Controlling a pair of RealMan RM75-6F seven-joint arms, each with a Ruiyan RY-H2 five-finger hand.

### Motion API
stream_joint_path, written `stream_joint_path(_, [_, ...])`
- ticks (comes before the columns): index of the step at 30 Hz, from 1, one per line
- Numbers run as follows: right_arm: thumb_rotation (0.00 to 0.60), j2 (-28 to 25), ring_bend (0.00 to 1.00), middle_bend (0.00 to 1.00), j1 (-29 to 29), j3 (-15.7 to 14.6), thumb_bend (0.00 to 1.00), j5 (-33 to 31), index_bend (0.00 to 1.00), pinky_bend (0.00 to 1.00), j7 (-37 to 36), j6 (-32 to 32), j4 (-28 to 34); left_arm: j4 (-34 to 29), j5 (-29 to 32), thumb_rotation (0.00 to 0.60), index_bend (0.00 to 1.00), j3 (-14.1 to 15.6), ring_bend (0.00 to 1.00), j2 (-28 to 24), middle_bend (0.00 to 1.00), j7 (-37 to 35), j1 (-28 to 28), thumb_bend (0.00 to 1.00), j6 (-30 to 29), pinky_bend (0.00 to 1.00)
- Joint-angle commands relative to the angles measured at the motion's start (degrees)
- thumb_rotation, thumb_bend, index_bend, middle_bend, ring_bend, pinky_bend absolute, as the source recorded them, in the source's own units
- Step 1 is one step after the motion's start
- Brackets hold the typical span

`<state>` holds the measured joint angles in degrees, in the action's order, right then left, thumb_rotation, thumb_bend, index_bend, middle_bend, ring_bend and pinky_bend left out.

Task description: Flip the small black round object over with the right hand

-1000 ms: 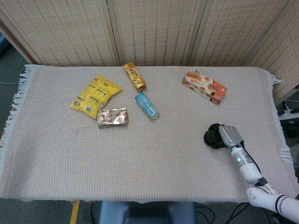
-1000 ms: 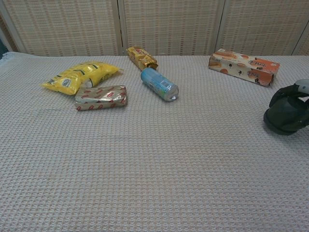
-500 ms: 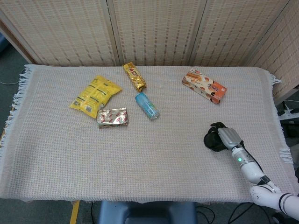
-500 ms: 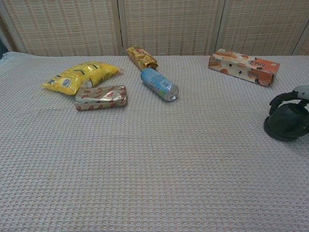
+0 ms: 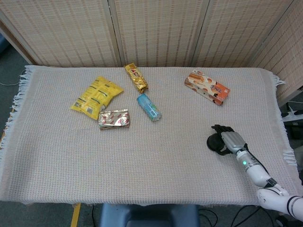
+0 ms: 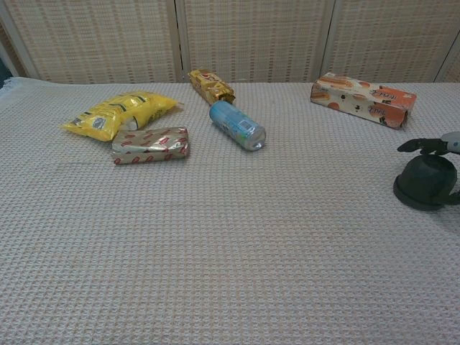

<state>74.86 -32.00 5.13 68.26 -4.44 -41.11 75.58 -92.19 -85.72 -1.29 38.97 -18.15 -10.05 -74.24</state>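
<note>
The small black round object [image 5: 214,141] [image 6: 424,183] sits on the woven cloth near the table's right side, wide rim down and domed side up. My right hand [image 5: 233,140] [image 6: 433,145] hovers just over its right side. The dark fingers [image 6: 413,146] are spread and lifted off the object, with a gap showing in the chest view. The hand holds nothing. My left hand appears in neither view.
An orange snack box [image 5: 207,87] lies behind the object. A blue can [image 5: 149,107], a gold packet [image 5: 136,77], a silver packet [image 5: 114,118] and a yellow bag [image 5: 97,96] lie at centre and left. The cloth's fringed right edge [image 5: 286,137] is close to my hand.
My right hand let go of the black object, opened its fingers and drew back towards me. The object went from tilted in the hand to sitting flat on the cloth.
</note>
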Motion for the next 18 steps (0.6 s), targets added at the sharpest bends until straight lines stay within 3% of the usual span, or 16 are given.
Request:
stream_joint_path(1, [0.600,-0.1,0.00,0.00,0.7,0.0,0.24,1.0,0.00,0.01,0.5,-2.3,0.5,0.0,0.0,0.600,0.19,0.0,0.00,0.0,0.00,0.0,0.0,0.44,0.0,0.22])
stream_joint_path(13, [0.600,-2.5,0.00,0.00,2.4,-1.0,0.24,2.3,0.00,0.02,1.4,-5.3,5.3,0.0,0.1,0.600,0.18,0.0,0.00,0.0,0.00,0.2,0.0,0.44,0.1,0.22])
stream_joint_path(18, [0.600,-2.3,0.00,0.00,4.0,-0.5,0.24,2.1,0.02,0.13,3.7,-10.1,7.0,0.0,0.2,0.600,0.19,0.0,0.00,0.1,0.00,0.3,-0.1,0.44,0.2,0.22])
